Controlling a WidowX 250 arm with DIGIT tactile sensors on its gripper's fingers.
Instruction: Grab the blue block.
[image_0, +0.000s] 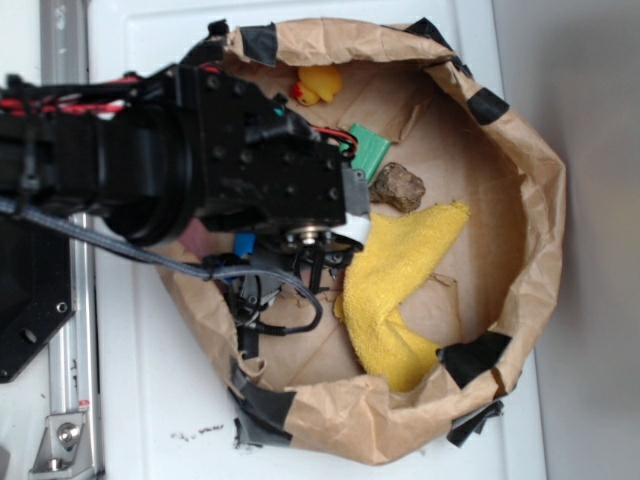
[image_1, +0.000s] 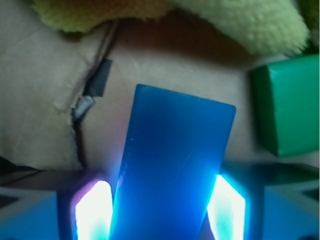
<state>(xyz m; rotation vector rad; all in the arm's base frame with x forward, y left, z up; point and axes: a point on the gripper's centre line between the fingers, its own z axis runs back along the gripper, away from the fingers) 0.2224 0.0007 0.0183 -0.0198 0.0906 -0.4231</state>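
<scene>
Wrist view shows the blue block (image_1: 175, 165) lying between my two fingers (image_1: 92, 210), one glowing pad on each side of it. My hand (image_1: 160, 212) is closed on the block; I see the pads at its edges, so I judge the squeeze is made, though the glare makes contact hard to confirm. The block rests on brown paper, with the green block (image_1: 287, 105) just beside it to the right and the yellow cloth (image_1: 240, 25) beyond. From the exterior view my arm hides the block; the paper bag (image_0: 530, 200), a toy duck (image_0: 318, 85), a brown lump (image_0: 398, 186), the yellow cloth and the green block show clearly. Reaching, lining up and closing look done; lifting is left.
</scene>
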